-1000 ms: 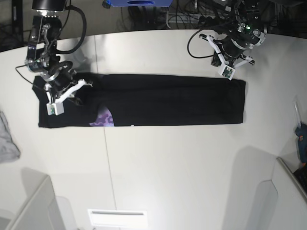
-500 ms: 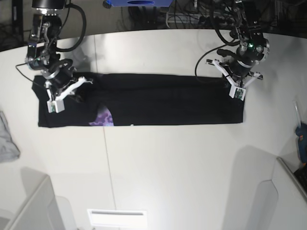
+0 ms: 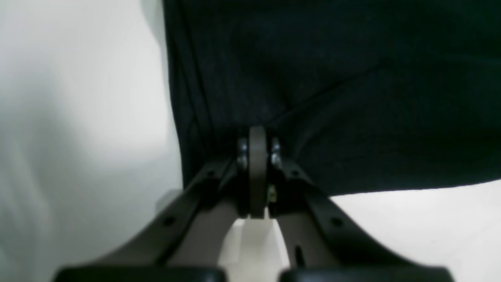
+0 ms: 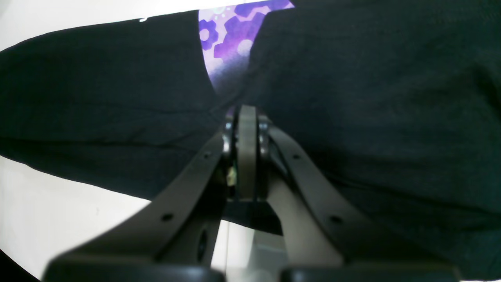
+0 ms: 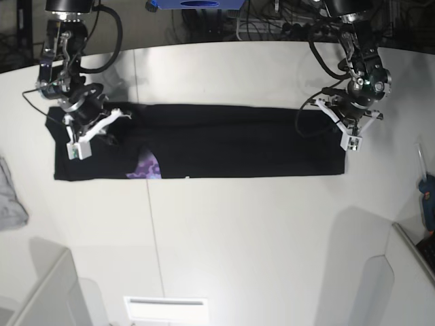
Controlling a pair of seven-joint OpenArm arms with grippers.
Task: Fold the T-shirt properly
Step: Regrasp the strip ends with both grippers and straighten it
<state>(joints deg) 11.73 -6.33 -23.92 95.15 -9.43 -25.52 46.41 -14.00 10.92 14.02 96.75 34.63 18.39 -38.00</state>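
In the base view, the T-shirt lies as a long black band across the far half of the tabletop, running from near the left edge toward the right edge, with a small purple patch of print showing on its near edge toward the left. The right gripper hovers above the shirt's left end, and the left gripper is at the shirt's right end. A light grey cloth lies at the tabletop's left edge, apart from the shirt.

In the left wrist view, the left gripper has its jaws pressed together, tips above the black fabric by the shirt's corner; whether cloth is pinched cannot be told.

In the right wrist view, the right gripper is likewise closed tight, tips above the fabric just below the purple print.
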